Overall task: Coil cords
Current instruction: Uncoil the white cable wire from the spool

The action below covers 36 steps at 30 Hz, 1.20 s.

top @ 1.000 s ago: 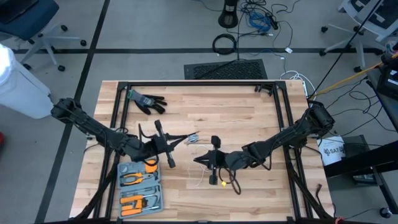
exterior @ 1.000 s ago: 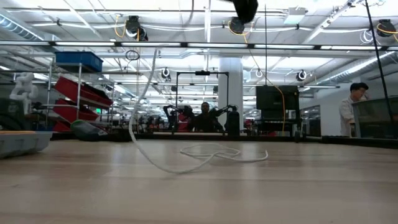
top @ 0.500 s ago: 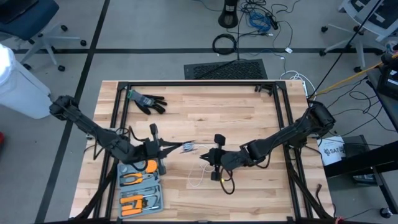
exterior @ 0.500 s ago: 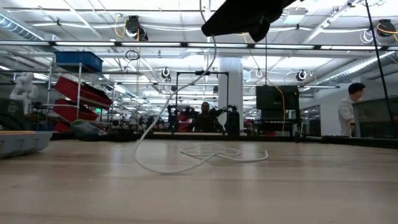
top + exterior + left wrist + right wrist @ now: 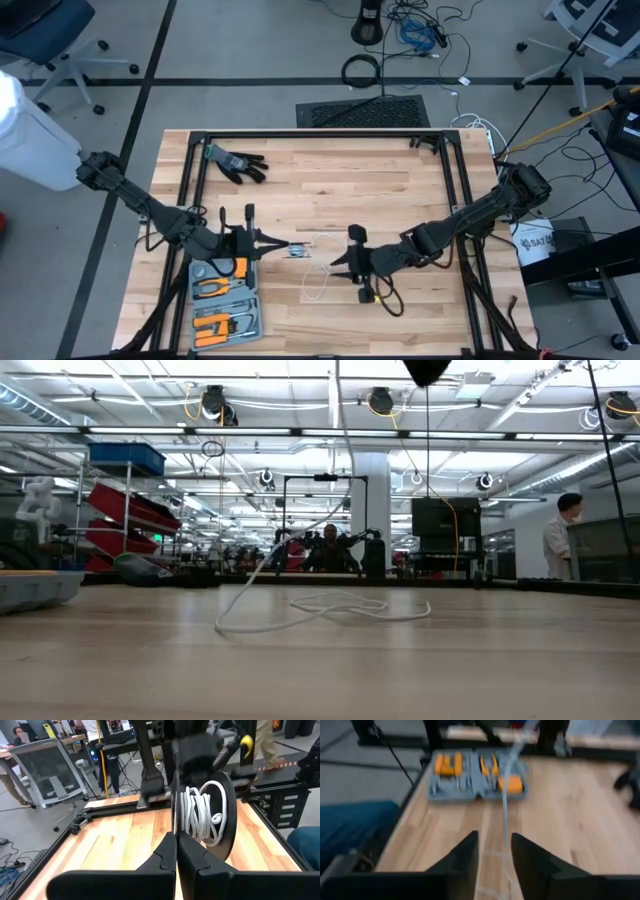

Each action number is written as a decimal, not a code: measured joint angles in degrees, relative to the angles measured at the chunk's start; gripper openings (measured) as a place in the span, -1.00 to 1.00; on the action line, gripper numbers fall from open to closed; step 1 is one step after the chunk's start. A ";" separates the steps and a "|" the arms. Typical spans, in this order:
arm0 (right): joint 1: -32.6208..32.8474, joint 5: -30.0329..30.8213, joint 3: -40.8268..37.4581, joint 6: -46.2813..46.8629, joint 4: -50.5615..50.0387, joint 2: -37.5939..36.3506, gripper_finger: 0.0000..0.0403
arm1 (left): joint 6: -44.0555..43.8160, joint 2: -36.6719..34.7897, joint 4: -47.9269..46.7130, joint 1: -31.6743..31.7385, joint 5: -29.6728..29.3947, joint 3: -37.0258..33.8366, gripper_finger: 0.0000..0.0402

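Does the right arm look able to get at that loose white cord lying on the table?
Probably yes: the right end effector hangs open beside the white cord, with nothing between them.

High camera looking straight down over whole desk [image 5: 400,190]. Low camera sitting at desk level, facing room beyond. Wrist cameras looking forward close past own fingers; right wrist sharing tool case [image 5: 477,780] with high view.
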 joint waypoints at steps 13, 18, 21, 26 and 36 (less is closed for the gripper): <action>0.43 7.73 0.02 -2.40 11.32 0.46 0.05 | -0.11 0.02 0.18 0.84 -0.04 0.00 -1.00; 0.41 7.72 0.02 -2.40 11.67 0.48 -0.02 | -0.13 0.02 0.25 1.16 -0.09 -0.01 -1.00; 0.28 7.68 0.02 -2.35 11.64 0.48 -0.08 | -0.13 0.02 0.28 1.16 -0.11 -0.02 -1.00; 0.08 6.00 0.02 -1.10 11.38 1.17 -0.17 | -0.13 0.04 0.39 1.16 -0.11 -0.02 -1.00; -2.48 6.63 0.00 -1.19 16.63 5.07 -0.17 | -0.10 0.04 0.36 1.16 -0.11 -0.04 -1.00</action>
